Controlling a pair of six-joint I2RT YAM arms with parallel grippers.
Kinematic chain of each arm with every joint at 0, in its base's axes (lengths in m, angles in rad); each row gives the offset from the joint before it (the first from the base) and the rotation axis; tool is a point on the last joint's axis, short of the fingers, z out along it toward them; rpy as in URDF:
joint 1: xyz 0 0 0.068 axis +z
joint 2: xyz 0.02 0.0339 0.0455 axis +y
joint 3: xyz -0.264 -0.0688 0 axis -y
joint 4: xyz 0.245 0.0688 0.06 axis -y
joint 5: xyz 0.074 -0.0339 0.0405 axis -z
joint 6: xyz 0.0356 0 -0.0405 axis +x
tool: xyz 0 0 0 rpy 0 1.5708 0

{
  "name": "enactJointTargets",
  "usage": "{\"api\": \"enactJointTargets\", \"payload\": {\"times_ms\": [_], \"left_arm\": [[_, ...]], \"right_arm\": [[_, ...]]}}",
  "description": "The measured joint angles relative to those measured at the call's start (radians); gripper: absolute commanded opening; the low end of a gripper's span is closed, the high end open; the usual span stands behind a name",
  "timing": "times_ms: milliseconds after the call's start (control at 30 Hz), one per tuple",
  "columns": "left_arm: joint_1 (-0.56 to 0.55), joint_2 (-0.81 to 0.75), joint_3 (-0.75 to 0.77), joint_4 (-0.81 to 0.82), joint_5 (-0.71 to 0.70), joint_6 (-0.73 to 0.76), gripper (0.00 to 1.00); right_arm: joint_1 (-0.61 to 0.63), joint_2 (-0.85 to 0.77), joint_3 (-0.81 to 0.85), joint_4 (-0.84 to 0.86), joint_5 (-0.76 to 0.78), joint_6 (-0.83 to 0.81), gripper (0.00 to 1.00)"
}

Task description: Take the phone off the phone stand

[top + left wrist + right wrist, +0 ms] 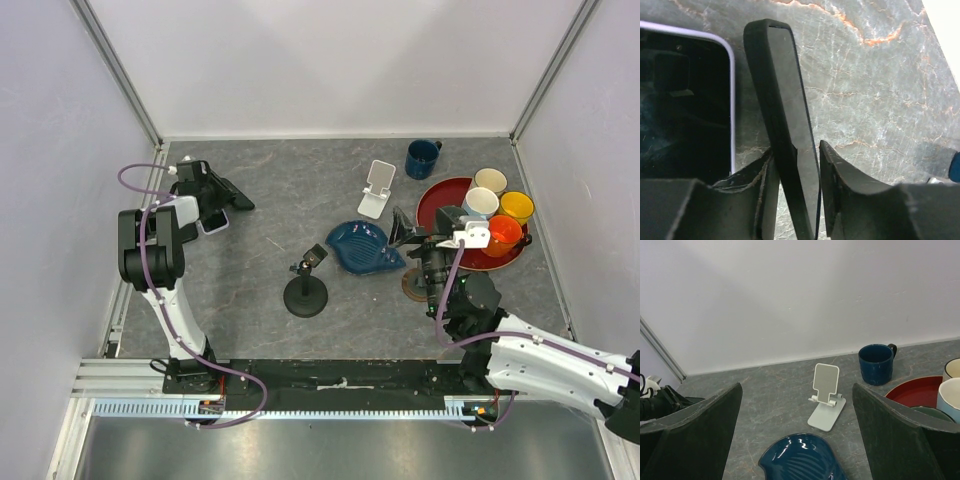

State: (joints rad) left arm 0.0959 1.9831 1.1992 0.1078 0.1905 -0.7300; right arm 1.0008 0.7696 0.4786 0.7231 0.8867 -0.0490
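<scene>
The white phone stand (pixel 377 190) stands empty at the back middle of the table; it also shows in the right wrist view (pixel 826 397). My left gripper (pixel 218 193) is at the far left, opening around a black phone (pixel 240 199). In the left wrist view the black phone (pixel 785 90) stands on edge between my fingers (pixel 762 185), low over the table, with my left gripper (pixel 796 150) opening around its near end. A second phone with a white rim (pixel 685 100) lies flat just to its left. My right gripper (pixel 796 387) is open and empty, facing the stand.
A blue leaf-shaped dish (pixel 362 247) lies under the right gripper (pixel 404 230). A blue mug (pixel 422 158) stands behind a red tray (pixel 437 196) that holds several cups. A black stand with a round base (pixel 306 292) is at the front middle. Walls close the sides and back.
</scene>
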Motion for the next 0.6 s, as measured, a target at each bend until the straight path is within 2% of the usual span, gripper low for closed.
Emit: {"api": "enactJointTargets", "payload": {"times_ms": [300,600], "left_arm": [[0.0,-0.026,-0.015,-0.084,-0.015,0.029,0.66],[-0.002,-0.042,0.037,-0.199,-0.027,0.112,0.68]], "right_arm": [[-0.005,-0.047,0.0,-0.014,0.0,0.003,0.98],[-0.007,-0.087,-0.005,-0.05,0.0,0.012,0.98]]}}
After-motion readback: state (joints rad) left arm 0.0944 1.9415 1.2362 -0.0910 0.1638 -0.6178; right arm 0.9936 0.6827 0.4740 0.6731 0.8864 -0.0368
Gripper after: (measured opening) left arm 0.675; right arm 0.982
